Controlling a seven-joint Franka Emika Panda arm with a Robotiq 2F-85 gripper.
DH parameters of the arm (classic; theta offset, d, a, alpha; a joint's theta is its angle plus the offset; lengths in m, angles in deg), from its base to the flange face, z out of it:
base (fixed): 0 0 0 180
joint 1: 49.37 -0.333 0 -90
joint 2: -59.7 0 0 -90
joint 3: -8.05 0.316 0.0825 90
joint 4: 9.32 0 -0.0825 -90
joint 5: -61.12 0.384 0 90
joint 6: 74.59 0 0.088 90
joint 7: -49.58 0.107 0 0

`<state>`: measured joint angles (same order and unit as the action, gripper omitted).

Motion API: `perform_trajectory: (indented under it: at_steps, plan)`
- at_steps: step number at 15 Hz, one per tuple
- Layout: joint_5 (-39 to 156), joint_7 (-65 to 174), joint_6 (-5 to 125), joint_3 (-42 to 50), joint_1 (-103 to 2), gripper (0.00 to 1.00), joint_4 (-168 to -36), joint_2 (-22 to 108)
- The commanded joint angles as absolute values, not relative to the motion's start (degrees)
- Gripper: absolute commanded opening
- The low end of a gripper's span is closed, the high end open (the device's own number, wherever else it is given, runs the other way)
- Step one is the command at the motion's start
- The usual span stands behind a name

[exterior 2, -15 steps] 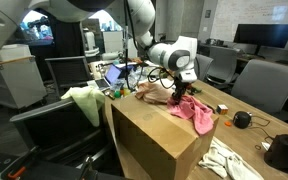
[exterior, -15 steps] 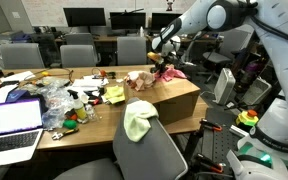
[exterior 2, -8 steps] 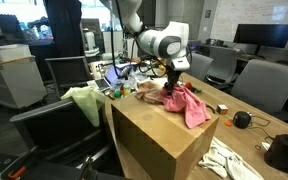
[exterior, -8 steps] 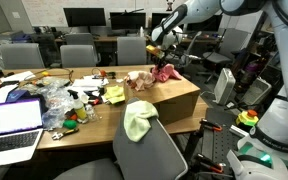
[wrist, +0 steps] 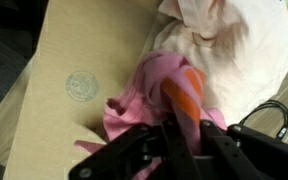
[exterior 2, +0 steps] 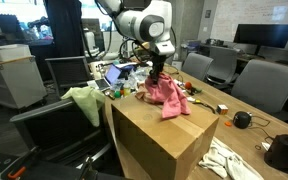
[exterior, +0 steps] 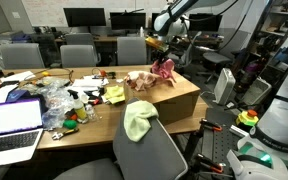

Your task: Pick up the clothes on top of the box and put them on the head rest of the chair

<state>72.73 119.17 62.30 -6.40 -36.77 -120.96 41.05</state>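
The gripper (exterior 2: 156, 74) is clamped on the pink garment (exterior 2: 168, 96), which hangs from it over the top of the box (exterior 2: 154, 145). The pale peach garment (wrist: 224, 40) lies crumpled on the box, and the yellow-green garment (exterior: 138, 120) drapes over the head rest of the chair (exterior: 163, 131).

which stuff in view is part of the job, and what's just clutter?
Job:
pink garment, held in the hand
pale peach garment
yellow-green garment, draped on the grey chair
cardboard box

Clutter:
laptop
plastic bags
monitors
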Motion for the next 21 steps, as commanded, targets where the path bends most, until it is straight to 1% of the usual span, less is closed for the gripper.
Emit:
perform_trajectory:
  at_steps: [1, 8, 12, 21]
  plan:
    - [70.46, 116.13, 62.31, -6.22, -38.80, 0.04, -128.59, 49.27]
    - [69.41, 107.33, 58.64, -2.53, -41.48, 0.04, -137.33, 59.53]
    - [68.06, 103.97, 55.96, 0.19, -42.97, 0.04, -140.76, 64.32]
    - [64.48, 97.31, 54.54, 5.79, -44.81, 0.04, -146.83, 72.77]
